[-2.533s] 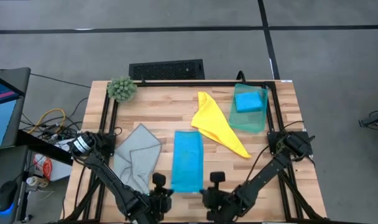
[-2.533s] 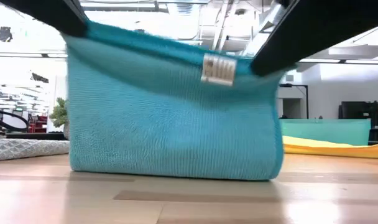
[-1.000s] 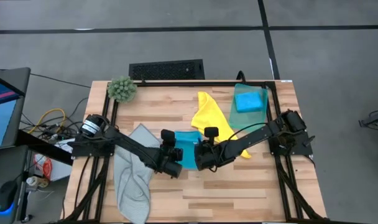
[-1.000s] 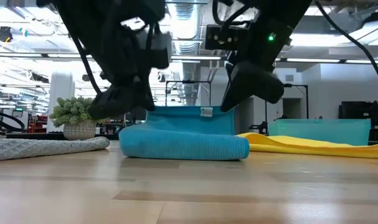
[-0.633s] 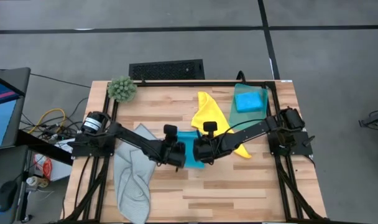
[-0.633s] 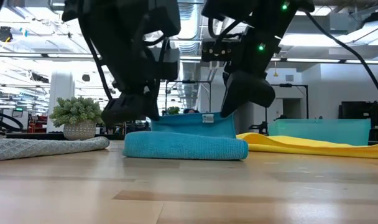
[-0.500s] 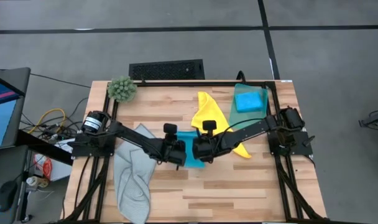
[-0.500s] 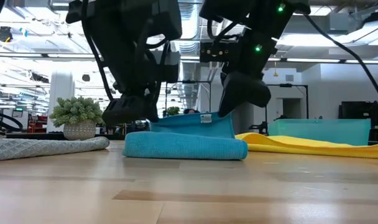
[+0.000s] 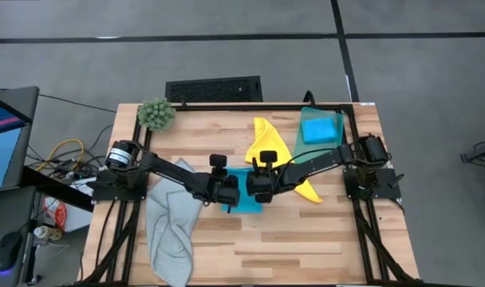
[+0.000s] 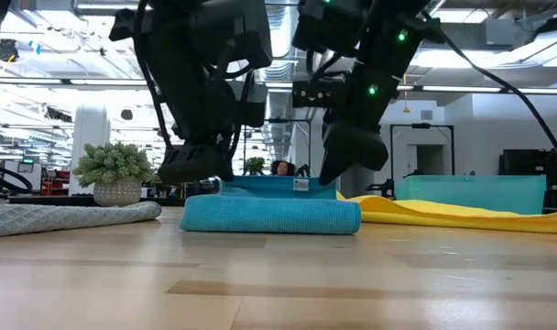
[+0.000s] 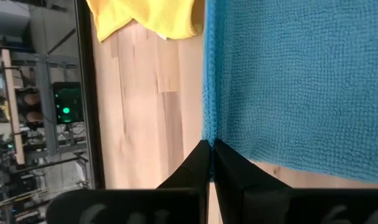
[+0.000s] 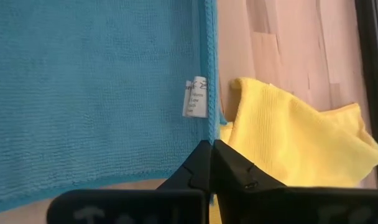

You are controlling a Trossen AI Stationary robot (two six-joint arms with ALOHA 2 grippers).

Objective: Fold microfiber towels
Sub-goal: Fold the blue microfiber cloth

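From above, you have both grippers meeting over the bright blue microfiber towel (image 9: 244, 196) at the middle of the light wooden table (image 9: 306, 239): the left gripper (image 9: 228, 191) sits at its left side, the right gripper (image 9: 256, 188) at its right, so the cloth lies between them and each arm is nearest its own corner. The fold's long edge runs across from one arm to the other. A second ago the two grippers stood nearer you; they have since carried the upper layer toward the far side, where the crumpled yellow cloth (image 9: 274, 155) lies. From table height, you see the blue towel (image 10: 269, 213) lying doubled and low, its white tag (image 10: 300, 184) on the upper layer, the left gripper (image 10: 194, 163) and right gripper (image 10: 347, 151) both down at its back edge; half a second ago that layer stood higher. In the left wrist view, your left gripper (image 11: 210, 148) is pinched together on the blue towel's (image 11: 301, 81) edge. In the right wrist view, the right gripper (image 12: 211, 148) looks closed on the hem of the blue towel (image 12: 96, 93) below the tag, yellow cloth (image 12: 282, 137) just beside; whether it has begun to let go you cannot tell.
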